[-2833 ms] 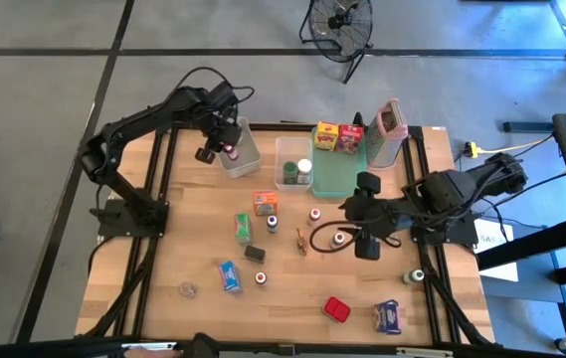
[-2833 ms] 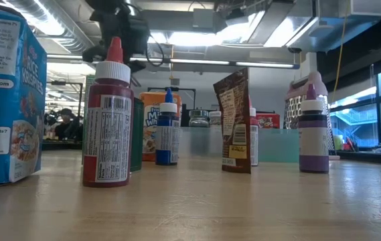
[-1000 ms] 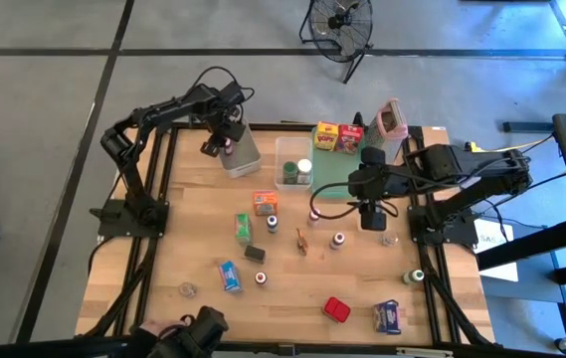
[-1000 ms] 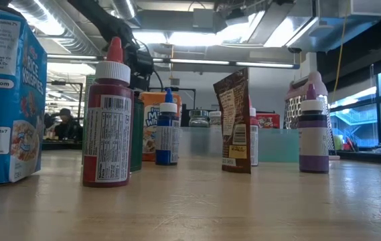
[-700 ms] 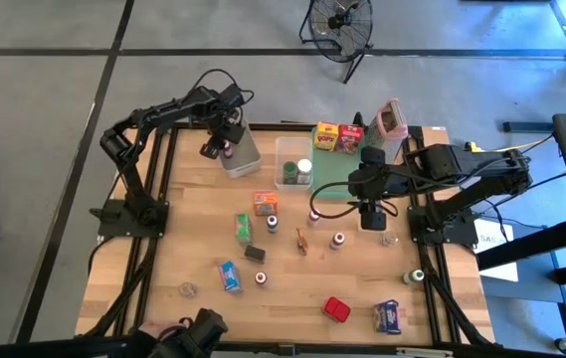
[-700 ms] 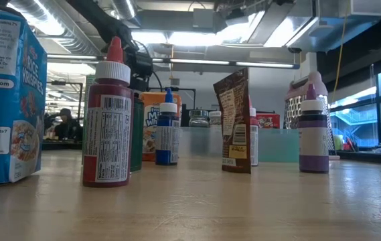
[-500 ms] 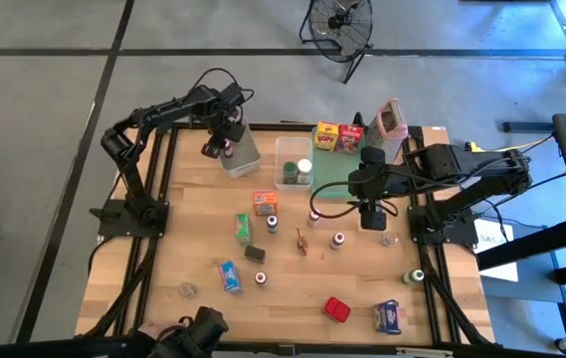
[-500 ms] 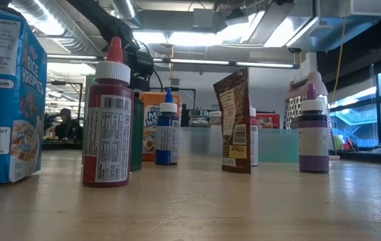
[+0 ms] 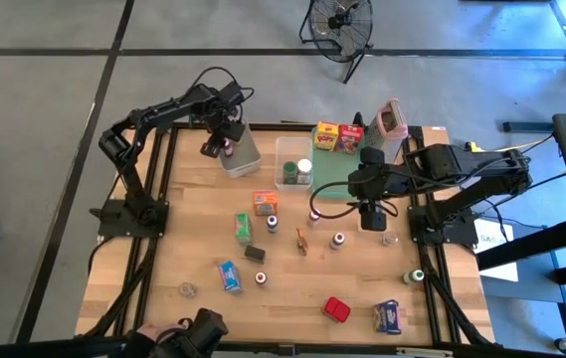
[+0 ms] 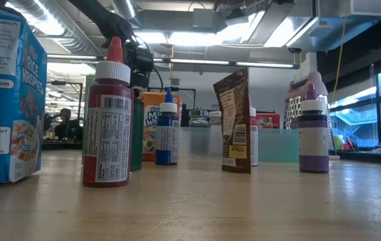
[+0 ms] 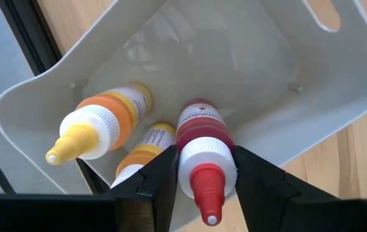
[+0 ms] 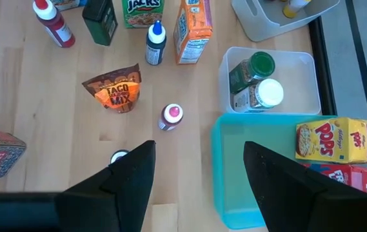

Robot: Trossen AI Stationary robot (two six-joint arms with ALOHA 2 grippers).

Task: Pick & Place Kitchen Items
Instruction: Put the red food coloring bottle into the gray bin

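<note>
In the upper left of the overhead picture, the left gripper (image 9: 222, 146) hangs over a grey-white bin (image 9: 244, 157) at the table's back edge, its jaws closed narrow around a small red-capped bottle (image 11: 202, 138). The wrist picture shows the two fingers pressed on either side of the white collar just under the red nozzle, with the dark red body pointing down into the bin. Two yellow-capped bottles (image 11: 102, 122) already stand upright on the bin floor. The bottle looks light, a stiff plastic squeeze bottle with a smooth, probably slippery label; the ridged collar where it is now held seems the surest place to grip, since the round body could roll or slide. Right of centre in the overhead picture, the right gripper (image 9: 369, 216) hovers with its jaws wide and empty, near the front edge of the teal tray (image 9: 334, 171), which carries two cereal boxes (image 9: 337, 137). A clear bin (image 9: 284, 149) just left of the tray holds two jars, one green-lidded and one white-lidded. About a dozen items are loose on the wood: roughly six small bottles, a taco mix packet (image 12: 115, 95), an orange box (image 9: 265, 203), a green box (image 9: 244, 228), a blue box (image 9: 228, 275), a red tin (image 9: 336, 309), and a small carton in the lower right.
</note>
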